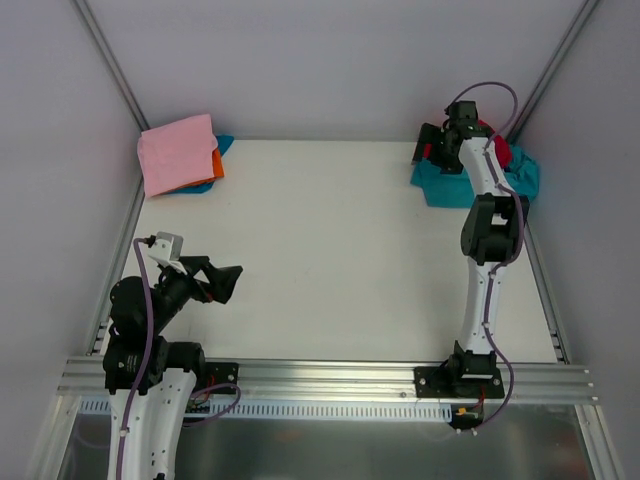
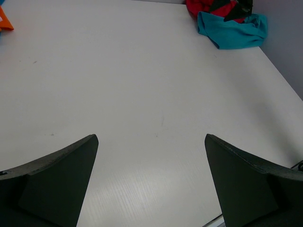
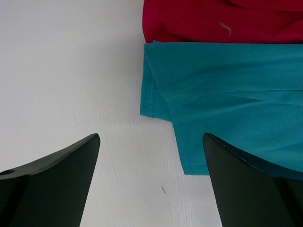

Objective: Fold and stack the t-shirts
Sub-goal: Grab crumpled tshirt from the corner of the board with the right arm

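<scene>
**Right fingers spread over the teal hem**

The teal t-shirt [image 3: 227, 94] lies rumpled at the far right corner of the desk [image 1: 320, 250], with the red t-shirt [image 3: 213, 21] bunched against its far side. The right gripper [image 3: 150, 137] hovers low over the teal shirt's left edge, fingers wide apart and holding nothing. The stitched hem lies between them, nearer the right finger; whether that finger touches cloth I cannot tell. The left gripper [image 1: 222, 280] hangs close to its own base, well apart from every shirt, fingers likewise wide and empty.

At the far left corner the pink t-shirt [image 1: 175, 150] rests folded on top of the orange t-shirt [image 1: 215, 162] and the blue t-shirt [image 1: 200, 187].

The teal cloth looks light and limp: it should drape, stretch and trail when lifted rather than keep any shape. The doubled hem or a corner is probably the firmest pinch, taken low against the desk. The red shirt touches it, so it may drag along
</scene>
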